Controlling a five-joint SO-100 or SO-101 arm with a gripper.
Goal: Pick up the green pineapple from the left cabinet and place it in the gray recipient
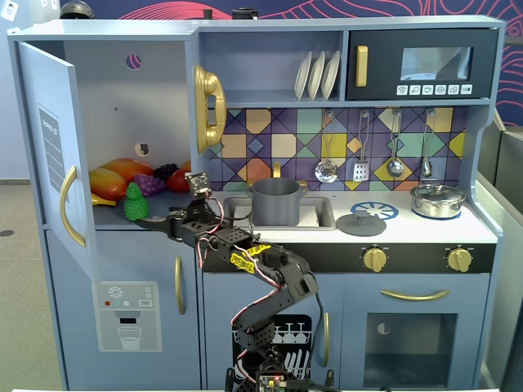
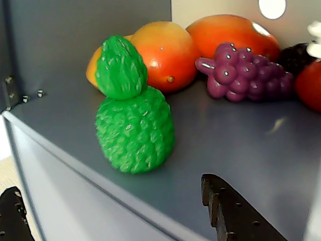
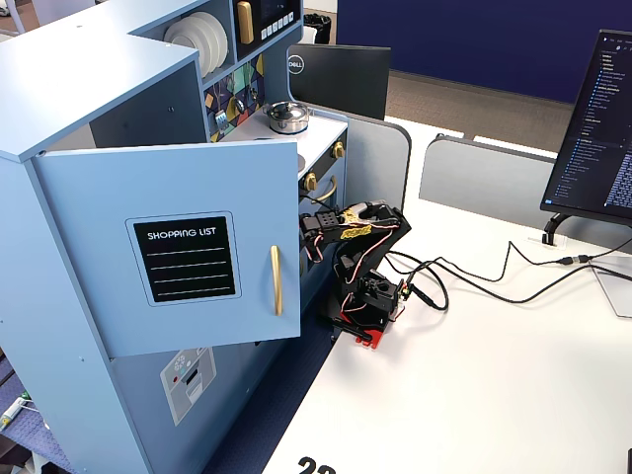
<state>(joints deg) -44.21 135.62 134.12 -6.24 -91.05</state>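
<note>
A purple grape bunch (image 2: 248, 73) lies in front of two orange-yellow mangoes (image 2: 200, 42), with a dark berry cluster (image 2: 296, 56) and a red fruit (image 2: 308, 85) just beside it at the right of the wrist view. In a fixed view, three white plates (image 1: 317, 75) stand on edge beside the black microwave (image 1: 422, 64), above hanging utensils (image 1: 376, 147), a small silver lidded pot (image 1: 438, 199) and a loose gray lid (image 1: 361, 223) on the counter. In another fixed view a monitor (image 3: 599, 123) stands on the white desk (image 3: 513, 395), with black cables (image 3: 494, 276) trailing across it.
</note>
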